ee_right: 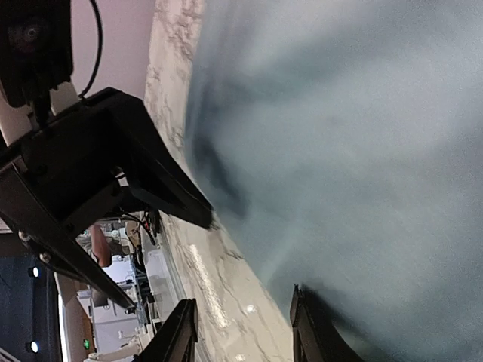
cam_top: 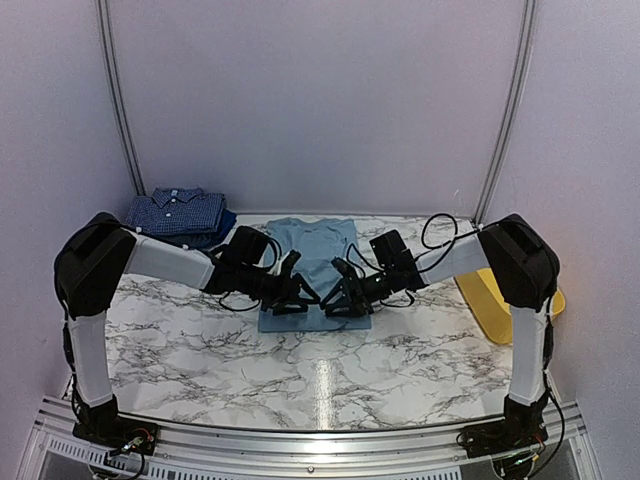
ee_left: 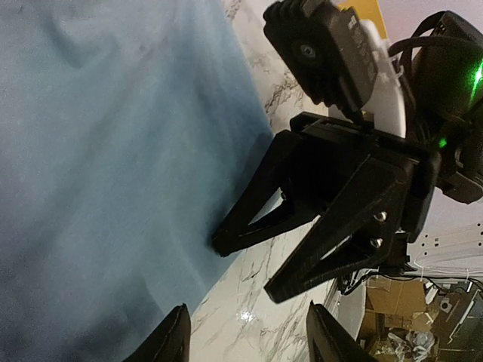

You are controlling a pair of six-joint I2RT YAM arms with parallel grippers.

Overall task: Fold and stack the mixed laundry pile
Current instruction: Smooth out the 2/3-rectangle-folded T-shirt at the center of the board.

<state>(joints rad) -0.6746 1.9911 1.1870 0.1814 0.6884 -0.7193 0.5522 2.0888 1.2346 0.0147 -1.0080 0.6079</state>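
Roughly mid-frame in the top view you have the light-blue T-shirt [cam_top: 315,250], lying smooth on the marble table [cam_top: 200,350]. Its near hem sits just below centre, and both grippers meet there.

Left gripper [cam_top: 305,297]: jaws partly apart, nothing between them. Your left wrist view shows one finger [ee_left: 170,343] over the shirt's edge and the other over bare marble.

Right gripper [cam_top: 337,299]: jaws also partly apart, nothing clamped. One fingertip [ee_left: 226,243] is at the hem, the other is off the cloth.

The two grippers point at each other with their tips near; you cannot tell whether they touch.

Upper left of the frame: navy check shirt [cam_top: 178,210], folded, resting on a dark-blue piece [cam_top: 215,238].

Right side: yellow tub [cam_top: 485,303], partly behind the right arm.
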